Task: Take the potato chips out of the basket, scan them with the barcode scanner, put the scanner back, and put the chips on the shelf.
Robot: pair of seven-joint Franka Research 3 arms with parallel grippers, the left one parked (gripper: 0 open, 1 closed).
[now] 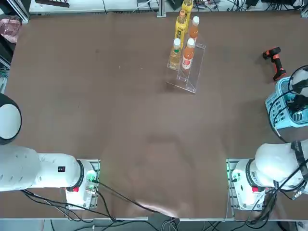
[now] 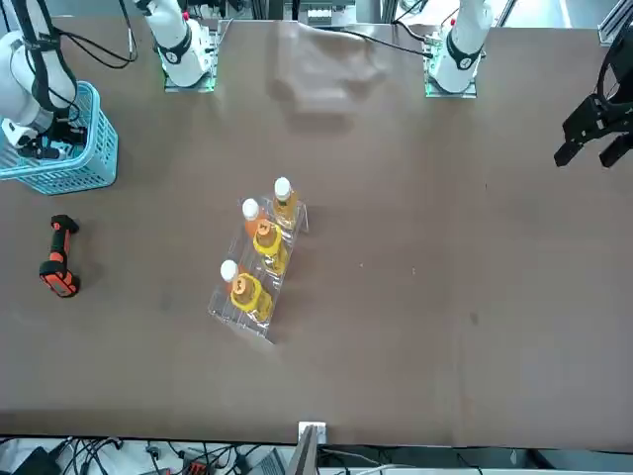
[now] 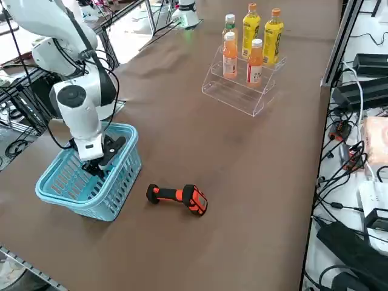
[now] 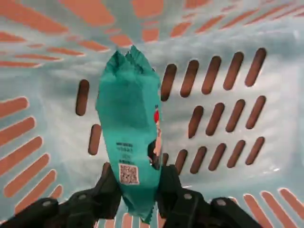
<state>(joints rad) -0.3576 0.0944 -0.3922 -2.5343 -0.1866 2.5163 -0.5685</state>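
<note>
The potato chips [image 4: 130,137], a narrow teal packet with a code printed near its lower end, hang upright between the fingers of my right gripper [image 4: 138,183], which is shut on the packet's lower part. The gripper [image 3: 100,167] reaches down inside the light blue basket [image 3: 115,188], whose slotted floor [image 4: 266,95] shows behind the packet. On the table just beyond the basket lies the black and orange barcode scanner [image 3: 179,197] [image 1: 274,61]. Farther along the table stands the clear stepped shelf [image 3: 236,94] [image 1: 190,72].
Several orange and yellow drink bottles [image 3: 254,60] stand on the shelf's tiers. The basket [image 1: 272,113] sits at the table's right edge near my right arm's base. Cables and boxes [image 3: 364,91] line the far side beyond the table edge.
</note>
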